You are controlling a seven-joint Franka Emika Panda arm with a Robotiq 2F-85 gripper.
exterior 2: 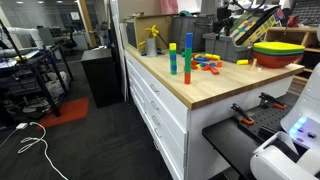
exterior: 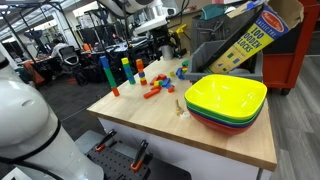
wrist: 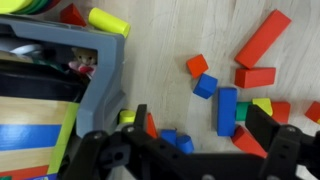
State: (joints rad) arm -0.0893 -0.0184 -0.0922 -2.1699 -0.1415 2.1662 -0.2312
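My gripper [wrist: 200, 125] is open and empty, and hangs above loose wooden blocks on a light wooden table [wrist: 160, 80]. Between its fingers lie a long blue block [wrist: 227, 110], two small blue cylinders [wrist: 175, 140] and red pieces [wrist: 250, 140]. A small red cube [wrist: 197, 65], a blue cube [wrist: 205, 86] and red bars [wrist: 262, 40] lie further out. A grey bin [wrist: 100, 70] stands by the left finger, with a yellow cylinder [wrist: 108, 21] on the table beside it. In both exterior views the gripper [exterior: 160, 22] [exterior 2: 232, 15] is high over the table's far end.
Stacked yellow, green and red bowls [exterior: 225, 100] [exterior 2: 278, 50] stand on the table. Block towers [exterior: 104, 68] [exterior 2: 187, 55] stand near one edge, with a loose pile [exterior: 155, 88] beside them. A wooden-blocks box [exterior: 240, 40] leans at the back. A black cabinet [exterior 2: 100, 75] stands beyond the table.
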